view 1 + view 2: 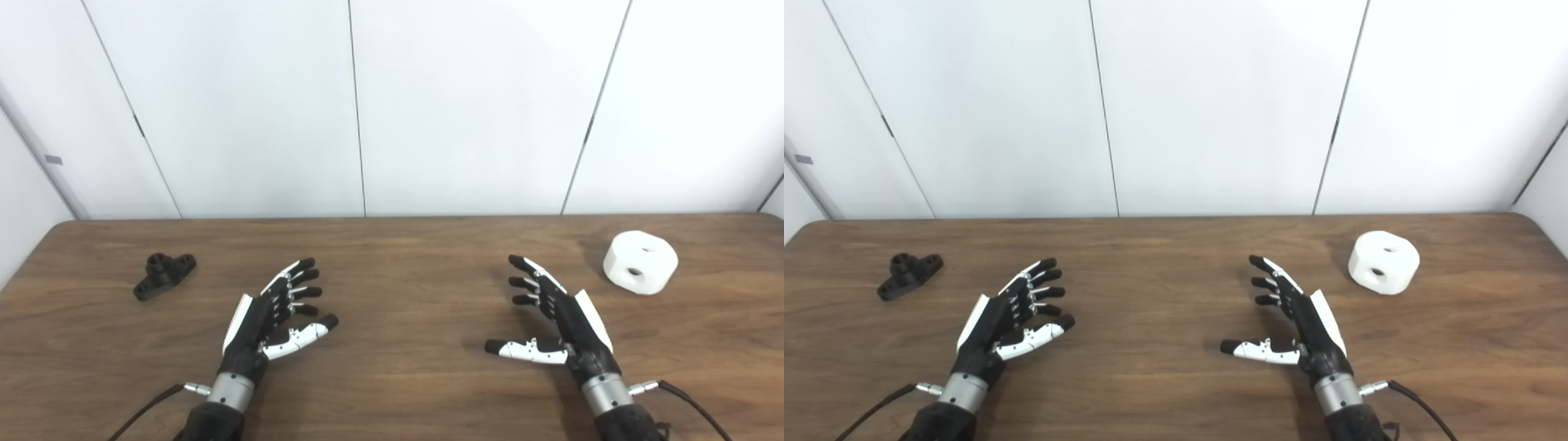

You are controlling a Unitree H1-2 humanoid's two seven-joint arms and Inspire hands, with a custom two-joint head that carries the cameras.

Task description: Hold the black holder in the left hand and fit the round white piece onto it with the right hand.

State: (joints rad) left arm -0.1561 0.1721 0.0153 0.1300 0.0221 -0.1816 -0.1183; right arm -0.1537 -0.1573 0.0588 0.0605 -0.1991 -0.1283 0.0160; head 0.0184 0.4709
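Both hands, left hand (pixel 269 318) and right hand (pixel 560 321), hover empty, fingers spread, between black holder (pixel 164 275) and round white piece (pixel 640 262).

a brown wood-grain tabletop (pixel 404 380) fills the lower half of the view, its far corners rounded. behind it stands a white wall (pixel 465 104) made of flat panels, split by thin dark seams (pixel 357 110) that run from the top down to the tabletop's far edge. a small grey tag (pixel 53 160) sits on the leftmost panel.
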